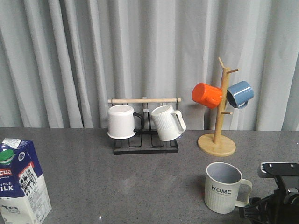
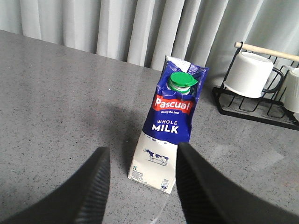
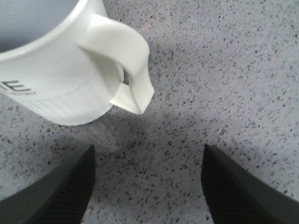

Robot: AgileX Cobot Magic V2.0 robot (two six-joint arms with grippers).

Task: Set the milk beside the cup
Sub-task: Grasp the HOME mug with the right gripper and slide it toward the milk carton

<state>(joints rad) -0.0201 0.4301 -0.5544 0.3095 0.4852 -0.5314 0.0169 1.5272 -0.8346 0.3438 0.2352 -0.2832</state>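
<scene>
The milk carton [image 1: 21, 184], blue and white with a green cap, stands upright at the front left of the table. In the left wrist view the milk carton [image 2: 170, 128] stands just beyond my open left gripper [image 2: 142, 161], apart from both fingers. The ribbed HOME cup [image 1: 225, 187] stands at the front right, its handle turned toward the right arm [image 1: 275, 198]. In the right wrist view the cup [image 3: 60, 70] and its cream handle [image 3: 128, 60] lie just beyond my open, empty right gripper [image 3: 147, 158]. The left gripper is out of the front view.
A black rack [image 1: 145, 142] with a wooden bar holds a white mug with black handle [image 1: 122, 121] and a white ribbed mug [image 1: 167, 122] at the back middle. A wooden mug tree [image 1: 218, 126] with an orange mug [image 1: 207, 95] and a blue mug [image 1: 240, 94] stands behind the cup. Grey curtain behind.
</scene>
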